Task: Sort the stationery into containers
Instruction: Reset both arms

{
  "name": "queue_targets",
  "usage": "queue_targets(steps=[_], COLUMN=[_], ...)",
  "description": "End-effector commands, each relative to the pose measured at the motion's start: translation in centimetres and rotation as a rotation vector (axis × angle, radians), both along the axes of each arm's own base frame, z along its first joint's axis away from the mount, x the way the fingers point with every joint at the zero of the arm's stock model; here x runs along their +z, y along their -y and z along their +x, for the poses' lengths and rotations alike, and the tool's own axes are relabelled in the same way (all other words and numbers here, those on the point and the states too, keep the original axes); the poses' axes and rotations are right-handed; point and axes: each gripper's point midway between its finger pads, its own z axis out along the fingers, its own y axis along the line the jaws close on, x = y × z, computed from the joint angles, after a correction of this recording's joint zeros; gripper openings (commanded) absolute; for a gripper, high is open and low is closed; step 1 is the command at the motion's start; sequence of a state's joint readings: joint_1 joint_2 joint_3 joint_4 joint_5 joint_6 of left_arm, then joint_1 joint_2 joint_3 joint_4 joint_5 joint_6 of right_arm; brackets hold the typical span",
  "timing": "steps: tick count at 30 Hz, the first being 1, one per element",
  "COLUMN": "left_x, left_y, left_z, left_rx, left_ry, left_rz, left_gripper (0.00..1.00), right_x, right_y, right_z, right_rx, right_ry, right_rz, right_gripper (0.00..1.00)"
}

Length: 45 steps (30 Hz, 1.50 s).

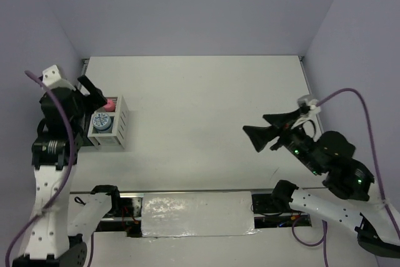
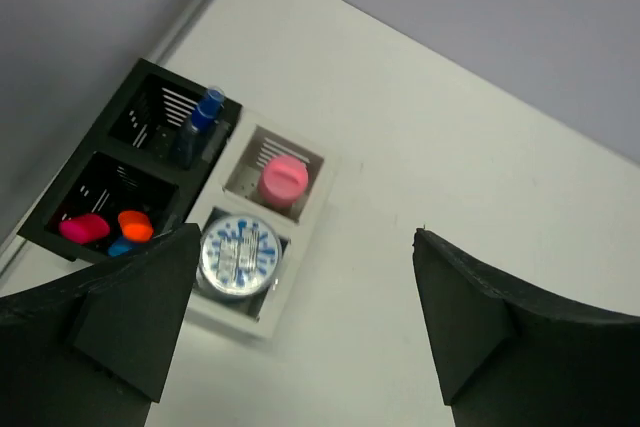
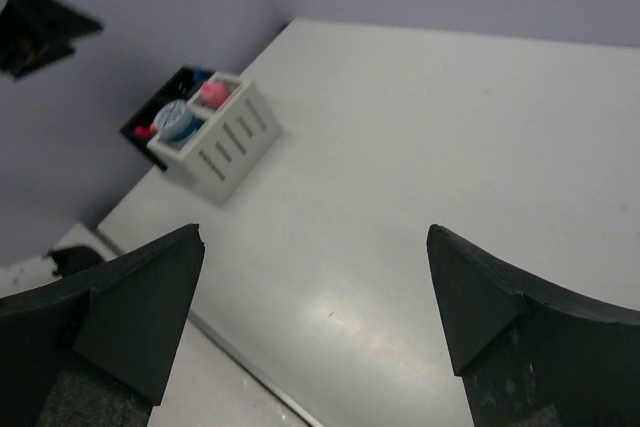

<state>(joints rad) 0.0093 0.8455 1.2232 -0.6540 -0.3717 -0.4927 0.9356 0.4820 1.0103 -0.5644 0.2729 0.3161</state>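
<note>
The white slotted box [image 1: 117, 130] stands at the table's left, holding a round blue-white tin [image 1: 102, 121] and the pink glitter jar [image 1: 110, 102]. In the left wrist view the black pen holder [image 2: 100, 152] sits against the box [image 2: 305, 227], with the blue-capped bottle [image 2: 205, 112] in one cell and pink [image 2: 82, 229], orange [image 2: 135, 225] and blue [image 2: 120, 245] highlighter caps in another. The tin [image 2: 238, 252] and jar [image 2: 283, 177] show there too. Only one tin shows. My left gripper [image 2: 305, 317] hangs open and empty above the box. My right gripper [image 1: 262, 128] is open and empty over the right side.
The right wrist view shows the box [image 3: 225, 142] far off to the upper left, with bare white table under my right gripper [image 3: 315, 297]. A metal strip and foil-covered gap run along the near edge [image 1: 197, 212]. Purple walls close in the table.
</note>
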Motion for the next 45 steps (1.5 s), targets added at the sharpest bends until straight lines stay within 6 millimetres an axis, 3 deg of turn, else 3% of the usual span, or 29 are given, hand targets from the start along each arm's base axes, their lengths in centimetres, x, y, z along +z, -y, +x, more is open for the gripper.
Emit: queue_targets(steps=[1, 5, 10, 12, 15, 21, 25, 36, 45], left_x=[-2.8, -2.6, -5.7, -8.8, -8.9, -6.9, -5.8, -4.4, -4.6], left_y=[4.7, 5.3, 6.4, 5.2, 5.8, 4.5, 3.8, 3.7, 3.9], left_z=[-3.0, -8.2, -13.1, -13.2, -13.6, -14.2, -14.7, -15.1, -14.9], left_rx=[-0.314, -0.347, -0.384, -0.289, -0.324, -0.244, -0.205, -0.218, -0.236], left_ry=[-0.091, -0.046, -0.073, -0.139, -0.1, -0.046, -0.027, -0.008, -0.005], left_rz=[-0.009, 0.0, -0.06, -0.089, -0.094, -0.072, -0.059, -0.026, -0.024], left_gripper=[0.99, 0.99, 0.99, 0.99, 0.99, 0.99, 0.99, 0.99, 0.99], right_x=[0.7, 1.3, -0.5, -1.5, -2.7, -4.1, -4.3, -4.1, -4.6], right_y=[5.8, 9.4, 12.1, 12.8, 14.0, 15.5, 15.4, 14.7, 13.9], right_z=[0.7, -0.1, -1.2, -1.7, -2.4, -3.6, -3.7, -3.6, -3.2], right_rx=[-0.236, -0.337, -0.4, -0.413, -0.428, -0.438, -0.416, -0.4, -0.396], right_ry=[-0.018, -0.044, -0.097, -0.12, -0.132, -0.153, -0.14, -0.145, -0.159], right_rz=[-0.071, -0.091, -0.093, -0.094, -0.084, -0.075, -0.057, -0.047, -0.059], right_gripper=[1.0, 1.0, 1.0, 1.0, 1.0, 1.0, 1.0, 1.0, 1.0])
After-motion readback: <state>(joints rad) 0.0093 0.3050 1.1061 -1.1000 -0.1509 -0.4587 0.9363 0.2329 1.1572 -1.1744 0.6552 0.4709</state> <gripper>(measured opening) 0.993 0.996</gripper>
